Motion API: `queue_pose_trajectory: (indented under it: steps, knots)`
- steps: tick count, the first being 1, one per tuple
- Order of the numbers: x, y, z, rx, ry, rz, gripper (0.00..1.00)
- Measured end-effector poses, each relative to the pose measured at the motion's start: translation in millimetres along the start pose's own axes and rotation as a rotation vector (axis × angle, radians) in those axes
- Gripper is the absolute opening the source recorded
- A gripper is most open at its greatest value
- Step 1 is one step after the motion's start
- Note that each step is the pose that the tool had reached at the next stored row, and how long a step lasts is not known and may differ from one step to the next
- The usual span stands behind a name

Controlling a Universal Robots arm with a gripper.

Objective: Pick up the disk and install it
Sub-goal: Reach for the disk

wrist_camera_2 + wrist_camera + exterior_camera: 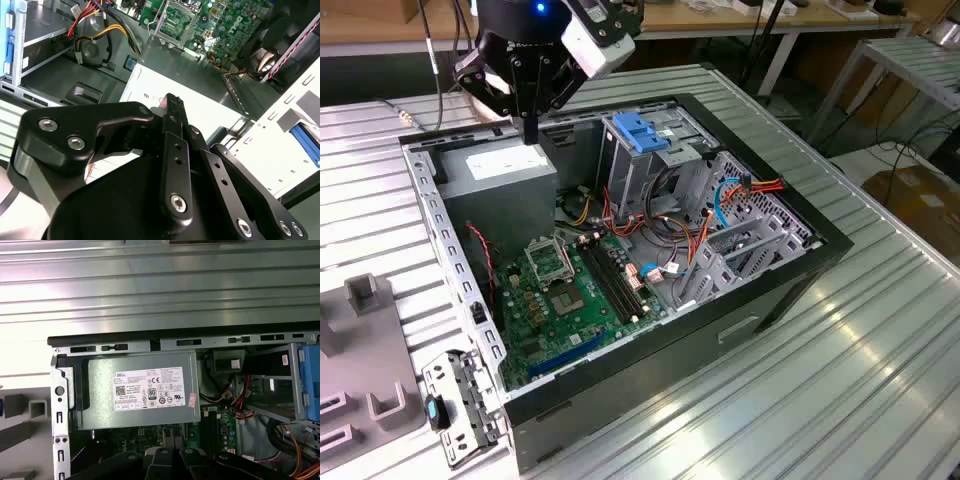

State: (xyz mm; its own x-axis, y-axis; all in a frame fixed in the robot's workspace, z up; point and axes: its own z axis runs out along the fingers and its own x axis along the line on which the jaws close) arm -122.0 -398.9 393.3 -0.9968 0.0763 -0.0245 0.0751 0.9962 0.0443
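Note:
The disk is out of view. My gripper [530, 128] hangs over the back corner of the open computer case [650, 350], at the exterior view's left. Its black fingers are shut together with nothing between them. They point down at the grey power-supply box [505, 175]. In the second wrist view the fingertips [173, 102] sit just above that box's white sticker [210, 112]. In the first wrist view the sticker [150, 390] lies straight below. The drive cage [645, 175] with its blue latch plate [638, 130] stands to the exterior view's right of the gripper.
The green motherboard [565, 300] fills the case floor, with orange and blue cables [720, 200] beside the cage. A grey slotted holder [365, 350] sits on the ribbed metal table [860, 380] at the exterior view's left. A metal bracket with a blue tab [438, 410] lies near the case's front corner.

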Motion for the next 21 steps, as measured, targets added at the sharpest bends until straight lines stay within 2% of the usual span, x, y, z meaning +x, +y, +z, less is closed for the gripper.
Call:
queue_pose_trajectory:
  steps: [21]
  knots:
    - [10.9, -0.8, -0.3, 0.0, 0.0, 0.0, 0.11]
